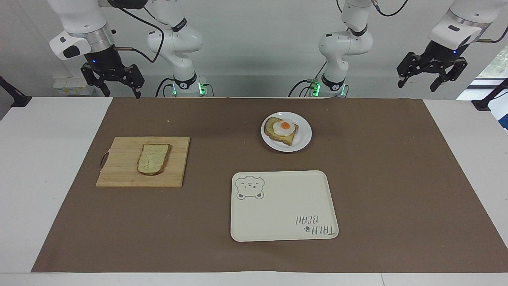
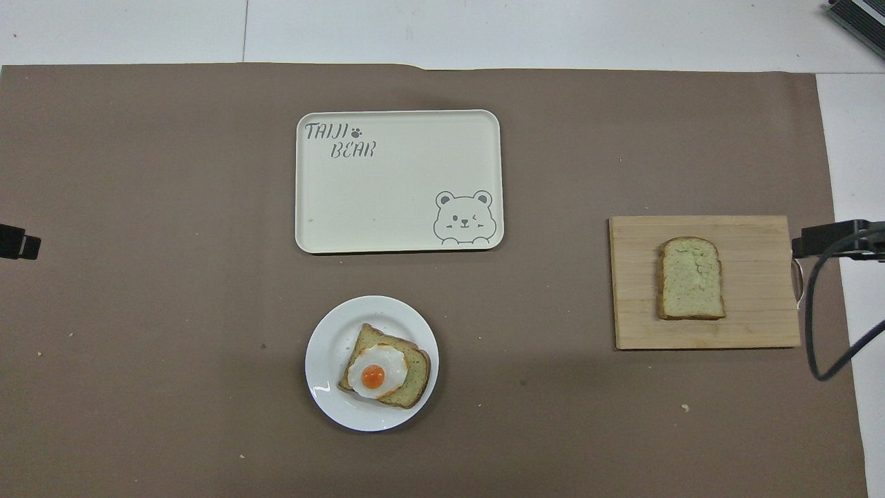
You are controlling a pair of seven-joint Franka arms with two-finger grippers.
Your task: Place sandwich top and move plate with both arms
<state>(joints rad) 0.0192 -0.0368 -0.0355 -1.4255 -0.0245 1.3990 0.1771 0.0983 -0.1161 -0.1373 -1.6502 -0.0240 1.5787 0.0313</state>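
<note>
- The table [image 1: 51,167] carries a brown mat [image 1: 397,178] over most of its top; bare white strips run along both short ends and along the edge farthest from the robots.
- The widest stretch of uncovered mat lies toward the left arm's end, from the plate and tray out to the mat's edge.
- The plate [image 1: 303,139] sits about midway along the mat, toward the robots' edge. On it lies a toast slice [image 1: 278,137] topped with a fried egg [image 1: 285,127], set askew.
- The tray [image 1: 278,222] — cream, rectangular, with a bear drawing at one corner — lies farther from the robots than the plate. A band of mat separates the two; they do not touch. Nothing rests in it.
- A wooden cutting board [image 1: 119,174] lies toward the right arm's end, well apart from plate and tray, its outer edge close to the mat's edge.
- The sandwich top [image 1: 152,159] lies flat about mid-board, wood showing all round it, its rounded end pointing away from the robots.
- The right hand [image 1: 113,81] hangs raised at the robots' edge of the table, at its own arm's end — fingers spread wide, holding nothing.
- The left hand [image 1: 432,75] hangs raised at the left arm's end, likewise wide open and empty. Both arms wait.
</note>
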